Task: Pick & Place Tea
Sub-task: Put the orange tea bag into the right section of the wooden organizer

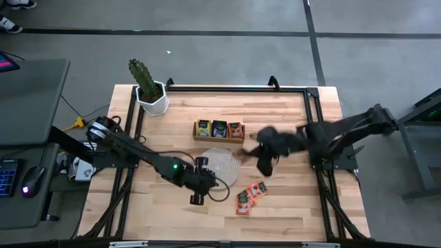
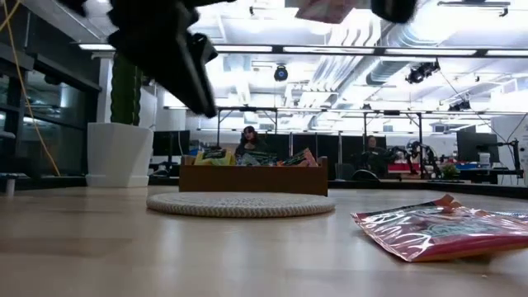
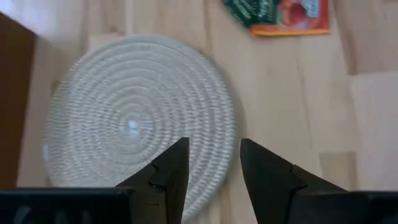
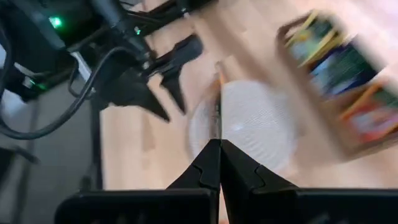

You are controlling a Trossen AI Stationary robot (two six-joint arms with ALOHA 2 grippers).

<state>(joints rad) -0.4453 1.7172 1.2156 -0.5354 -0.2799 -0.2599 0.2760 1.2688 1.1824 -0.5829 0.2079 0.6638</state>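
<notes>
The tea sachets are in three places: several stand in the brown wooden tray, a few orange-red ones lie flat on the table near the low camera, and one is in my right gripper. The right gripper hangs blurred above the table just right of the round woven mat, shut on that sachet. My left gripper hovers open over the mat's near-left edge, touching nothing. My right gripper pinches one tea sachet between its two shut fingers. In the right wrist view the sachet shows edge-on as a thin orange line sticking out past the fingertips. It is lifted clear of the table, high above the mat.
A potted cactus stands at the far left corner. The tray sits just beyond the mat. A black frame runs along the table's sides. Bare wood lies near the front edge, left of the loose sachets.
</notes>
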